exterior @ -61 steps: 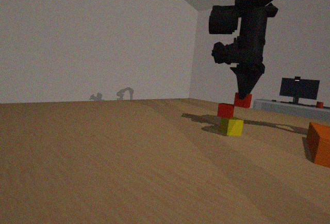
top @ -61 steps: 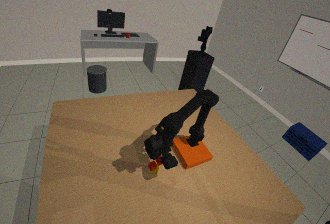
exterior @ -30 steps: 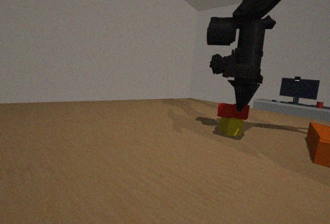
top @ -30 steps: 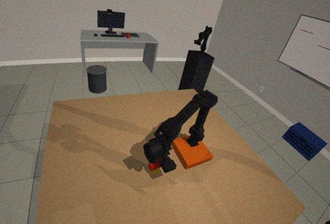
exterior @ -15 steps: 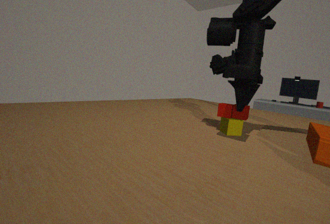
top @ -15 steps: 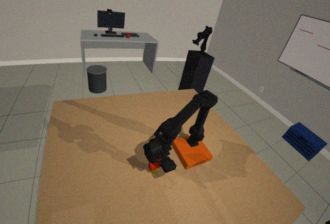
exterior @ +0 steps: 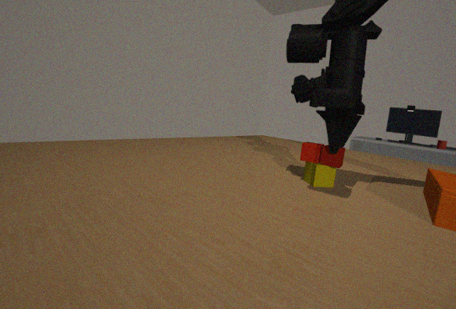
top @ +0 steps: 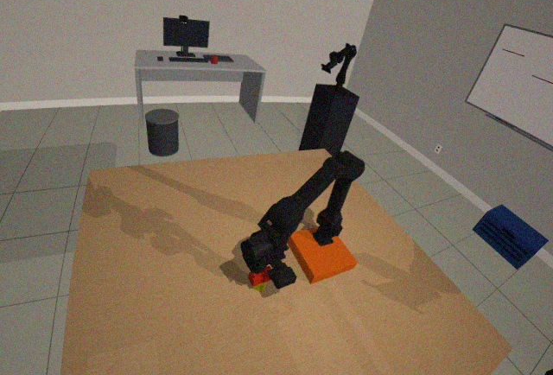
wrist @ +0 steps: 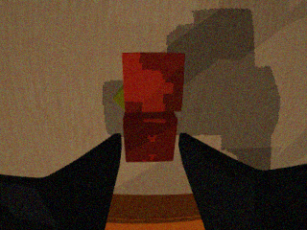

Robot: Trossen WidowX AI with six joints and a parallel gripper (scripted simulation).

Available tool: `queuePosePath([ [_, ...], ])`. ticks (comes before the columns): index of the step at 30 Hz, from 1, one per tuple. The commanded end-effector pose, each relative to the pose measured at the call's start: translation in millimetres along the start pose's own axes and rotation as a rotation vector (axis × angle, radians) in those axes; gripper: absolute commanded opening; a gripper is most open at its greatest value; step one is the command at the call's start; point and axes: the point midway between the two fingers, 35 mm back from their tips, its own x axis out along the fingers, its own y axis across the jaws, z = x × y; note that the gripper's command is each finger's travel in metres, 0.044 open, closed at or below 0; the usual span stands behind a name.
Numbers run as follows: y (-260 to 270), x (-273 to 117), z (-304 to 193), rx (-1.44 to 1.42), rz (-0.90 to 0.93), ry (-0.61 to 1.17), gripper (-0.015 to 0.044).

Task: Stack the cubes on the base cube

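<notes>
2 smooth red cubes (top: 258, 276) (exterior: 322, 154) (wrist: 153, 103) cap a yellow cube (top: 258, 287) (exterior: 323, 175) (wrist: 119, 98), end effector (top: 270, 271) (exterior: 333, 151) (wrist: 150, 138) spread around 1

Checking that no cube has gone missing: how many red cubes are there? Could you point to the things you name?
2. One red cube (exterior: 310, 152) (wrist: 151, 79) sits on the yellow cube (exterior: 323, 176); the other red cube (exterior: 332, 158) (wrist: 150, 141) is between the end effector's open fingers.

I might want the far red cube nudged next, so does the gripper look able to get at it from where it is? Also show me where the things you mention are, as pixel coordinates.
Probably not directly: the nearer red cube (exterior: 332, 159) (wrist: 150, 144) sits between the open fingers, blocking the way to the farther one (exterior: 311, 152) (wrist: 153, 81).
</notes>
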Motion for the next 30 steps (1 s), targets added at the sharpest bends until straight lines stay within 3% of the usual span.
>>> queuePosePath([
  [1, 0.7, -8.1, 3.2, 0.000, 0.004, -0.016, 0.0205],
  [30, 0.6, -26.8, 3.0, 0.000, 0.004, -0.016, 0.0205],
])
